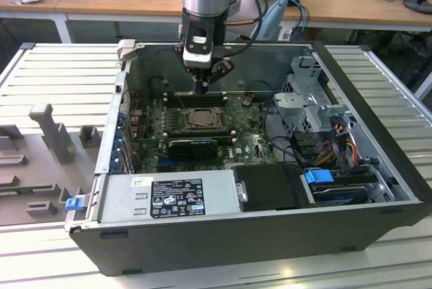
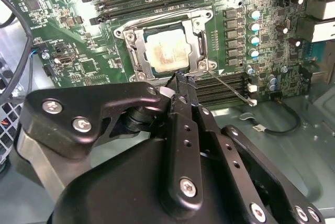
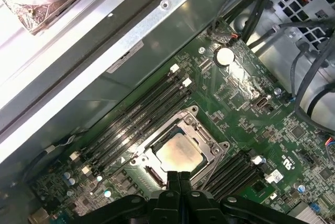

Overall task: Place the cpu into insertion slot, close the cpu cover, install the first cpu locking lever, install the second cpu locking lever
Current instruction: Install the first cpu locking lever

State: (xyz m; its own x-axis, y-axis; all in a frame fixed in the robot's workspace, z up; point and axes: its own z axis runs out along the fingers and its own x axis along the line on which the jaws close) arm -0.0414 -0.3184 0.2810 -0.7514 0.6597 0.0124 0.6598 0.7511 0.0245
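**Q:** What does the exterior view show?
**A:** The gripper (image 1: 202,88) hangs inside the open computer case (image 1: 378,100), which lies on the ribbed tabletop (image 1: 61,73). The cpu (image 1: 200,119) sits on the green board at six o'clock from the jaws. The power supply (image 1: 216,194) lies at six o'clock from the cpu.

**Q:** And the second wrist view?
**A:** The jaws are closed on each other and grip nothing. Their tip overlaps the near edge of the insertion slot (image 2: 131,51), but contact cannot be confirmed. The cpu (image 2: 166,54) lies seated in the slot, with the cpu cover (image 2: 198,38) folded down around it. A thin locking lever (image 2: 230,86) runs out from the slot's corner and appears unlatched.

**Q:** The first wrist view?
**A:** The closed jaws stand at the slot's edge, and the cpu's pale top shows through the cover's cutout. Memory slots (image 3: 138,116) flank the socket.

**Q:** What could go wrong?
**A:** Probably a slip. The lever is a thin, springy rod and closed jaws offer a narrow face, so it may slide off and let the tip scrape the board or the memory slots. A cover that is not fully flat could also keep the lever from latching.

**Q:** Is any writing legible?
**A:** A printed label (image 1: 177,198) sits on the power supply, and white markings dot the board. None of it can be made out.
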